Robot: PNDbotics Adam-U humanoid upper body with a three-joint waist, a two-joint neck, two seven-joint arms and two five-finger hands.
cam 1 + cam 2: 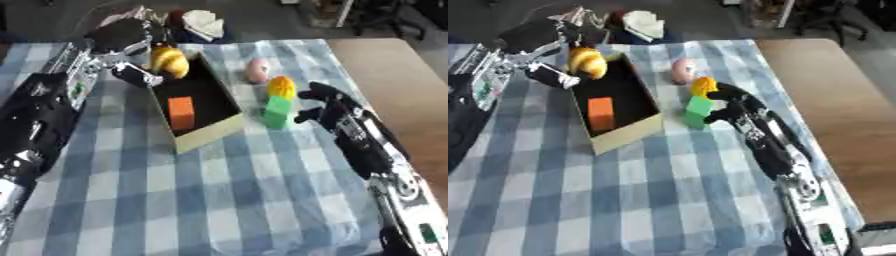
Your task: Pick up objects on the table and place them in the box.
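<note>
A cardboard box (208, 134) with a dark inside lies left of centre, and an orange block (181, 113) rests in it. My left hand (129, 41) is over the box's far end, curled round a round, striped yellow object (170, 61) held just above the rim. Right of the box stands a green block (277, 111). A yellow-orange fruit (281, 86) sits right behind it, and a pink object (257, 70) lies farther back. My right hand (328, 104) is open beside the green block, fingers and thumb spread toward it, apart from it.
A blue-and-white checked cloth (227, 200) covers the table. Bare wooden tabletop (394, 75) shows along the right. Beyond the far edge lie a white object (203, 22) and other clutter. My left arm (44, 115) runs along the left side.
</note>
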